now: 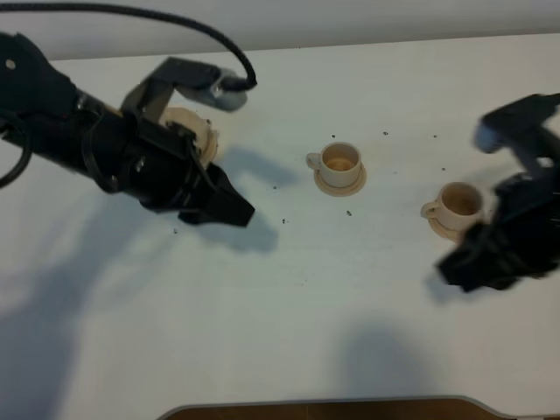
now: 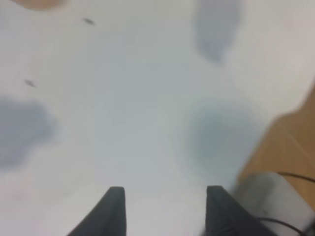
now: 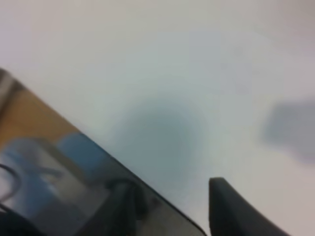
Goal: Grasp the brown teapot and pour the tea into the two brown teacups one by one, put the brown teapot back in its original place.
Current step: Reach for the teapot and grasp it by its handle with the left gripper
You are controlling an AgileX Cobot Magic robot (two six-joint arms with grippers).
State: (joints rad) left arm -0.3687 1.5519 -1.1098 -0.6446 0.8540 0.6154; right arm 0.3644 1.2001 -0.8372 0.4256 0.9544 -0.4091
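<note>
The brown teapot stands at the back left, mostly hidden behind my left arm; I cannot make out its saucer separately. Two brown teacups sit on saucers: one in the middle and one to the right, each with dark liquid inside. My left gripper is open and empty, in front of and to the right of the teapot, apart from it. In the left wrist view its fingers stand apart over bare table. My right gripper is open and empty just in front of the right cup; the right wrist view is blurred.
Small dark specks dot the white table. The table's front edge runs along the bottom, and shows in the right wrist view. A black cable arcs over the back left. A tan blur lies at the left wrist view's edge.
</note>
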